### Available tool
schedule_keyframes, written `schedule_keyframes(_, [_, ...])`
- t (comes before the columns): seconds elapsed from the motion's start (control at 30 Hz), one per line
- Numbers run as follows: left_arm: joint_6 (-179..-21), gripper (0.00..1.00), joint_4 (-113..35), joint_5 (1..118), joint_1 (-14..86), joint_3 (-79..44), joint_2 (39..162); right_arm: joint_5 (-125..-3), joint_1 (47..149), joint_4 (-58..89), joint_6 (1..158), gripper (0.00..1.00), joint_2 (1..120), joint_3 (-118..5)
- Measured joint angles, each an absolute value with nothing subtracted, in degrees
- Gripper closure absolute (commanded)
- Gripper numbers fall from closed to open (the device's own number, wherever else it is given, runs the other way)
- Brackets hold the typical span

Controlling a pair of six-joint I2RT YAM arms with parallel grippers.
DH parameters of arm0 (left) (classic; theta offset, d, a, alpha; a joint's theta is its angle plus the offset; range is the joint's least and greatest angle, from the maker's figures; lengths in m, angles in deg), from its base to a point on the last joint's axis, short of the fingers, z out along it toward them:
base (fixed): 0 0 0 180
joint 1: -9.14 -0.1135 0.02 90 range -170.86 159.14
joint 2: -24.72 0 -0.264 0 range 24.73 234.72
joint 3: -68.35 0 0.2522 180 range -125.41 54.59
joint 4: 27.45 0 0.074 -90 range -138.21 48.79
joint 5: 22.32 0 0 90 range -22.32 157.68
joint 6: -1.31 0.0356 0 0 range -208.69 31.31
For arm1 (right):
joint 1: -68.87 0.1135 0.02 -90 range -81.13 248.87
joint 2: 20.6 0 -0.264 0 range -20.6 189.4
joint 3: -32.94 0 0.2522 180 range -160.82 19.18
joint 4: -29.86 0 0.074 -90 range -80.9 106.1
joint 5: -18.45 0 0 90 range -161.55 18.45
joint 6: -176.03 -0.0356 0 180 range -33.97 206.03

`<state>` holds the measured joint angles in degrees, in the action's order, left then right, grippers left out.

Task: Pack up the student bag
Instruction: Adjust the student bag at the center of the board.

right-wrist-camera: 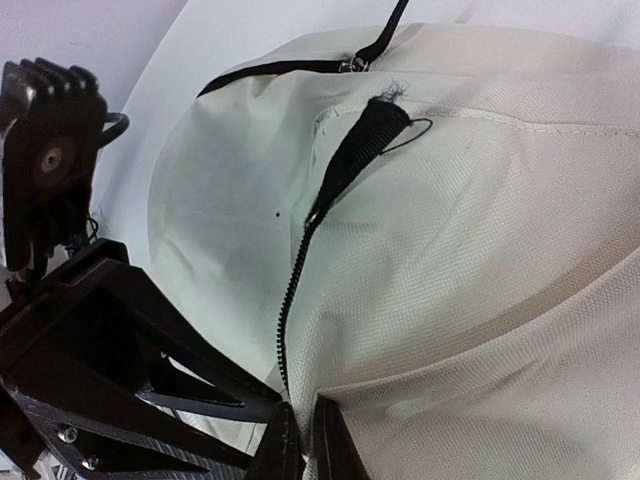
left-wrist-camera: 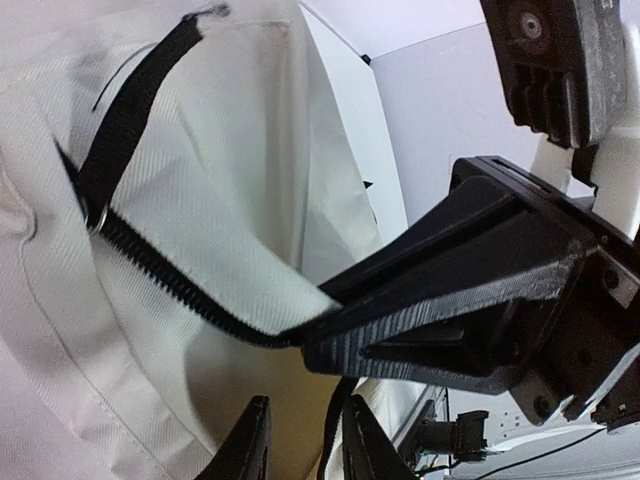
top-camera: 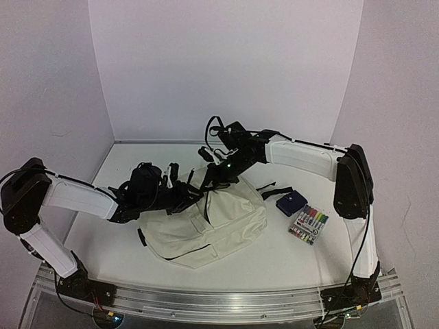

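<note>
The student bag (top-camera: pixel 212 229), a large soft cream fabric backpack with black straps and black zipper trim, lies flat in the middle of the white table (top-camera: pixel 288 264), between the two arms. The right gripper (right-wrist-camera: pixel 303 405) is at the far edge of the bag. Its two black fingers are pressed together on the cream fabric just beside the black zipper (right-wrist-camera: pixel 292 300). In the left wrist view a flap of this fabric, with the zipper teeth along it, runs stretched into the tips, so this hand holds the edge of the bag. The black woven pull tab (right-wrist-camera: pixel 360 150) of the zipper lies on the fabric, further along the zipper from these fingers. The left gripper (left-wrist-camera: pixel 308 405) is over the middle of the far part of the bag, close beside the right one. Its fingers stand a little apart, with a narrow gap. In the gap I see cream fabric and a thin black strap (left-wrist-camera: pixel 335 430), but I cannot tell if the fingers touch them. To the right of the bag, apart from it, lies a small navy blue pouch (top-camera: pixel 291 203). A clear pack of coloured markers (top-camera: pixel 309 225) lies just beside the pouch.
</note>
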<state>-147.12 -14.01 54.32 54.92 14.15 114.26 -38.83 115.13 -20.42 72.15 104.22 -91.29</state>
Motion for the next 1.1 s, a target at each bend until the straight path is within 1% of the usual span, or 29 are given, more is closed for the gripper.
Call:
schedule_keyframes(0.1, [-147.9,0.80,-13.2,54.1,55.2,16.9,113.6,-38.6,115.1,-20.4,71.9,0.95,104.2,-91.3])
schedule_keyframes(0.2, [-149.0,0.81,-13.1,54.1,55.7,18.4,114.4,-38.3,115.1,-20.4,71.6,0.94,104.2,-91.3])
schedule_keyframes(0.37, [-150.1,0.79,-10.4,53.1,57.1,17.5,120.0,-37.1,115.1,-20.5,70.8,0.89,104.2,-91.3])
schedule_keyframes(0.43, [-150.1,0.76,-9.9,52.6,57.7,16.3,122.4,-36.5,115.1,-20.5,70.6,0.85,104.2,-91.3])
schedule_keyframes(0.57, [-148.5,0.68,-9.6,52.2,59.8,13.6,123.4,-35.4,115.1,-20.5,70.4,0.72,104.2,-91.3])
schedule_keyframes(0.67, [-146.0,0.61,-10.1,52.9,62.2,12.3,123.0,-34.8,115.2,-20.6,70.5,0.56,104.2,-91.0])
schedule_keyframes(0.73, [-144.1,0.56,-12.6,54.6,63.5,11.6,121.9,-34.6,115.2,-21.2,70.7,0.44,104.2,-90.5])
schedule_keyframes(0.8, [-142.3,0.51,-16.8,57.3,64.4,10.4,120.4,-34.7,115.1,-21.9,70.5,0.35,104.2,-90.3])
schedule_keyframes(0.87, [-141.3,0.48,-20.5,59.7,64.9,9.8,119.0,-34.6,115.0,-21.9,71.1,0.29,104.2,-90.3])
schedule_keyframes(0.93, [-141.1,0.45,-24.5,62.5,65.5,9.6,117.5,-34.7,114.8,-21.6,71.3,0.24,104.2,-90.4])
schedule_keyframes(1.1, [-142.3,0.35,-35.3,69.7,66.4,9.6,112.2,-36.1,113.3,-21.3,73.1,0.12,102.3,-89.6])
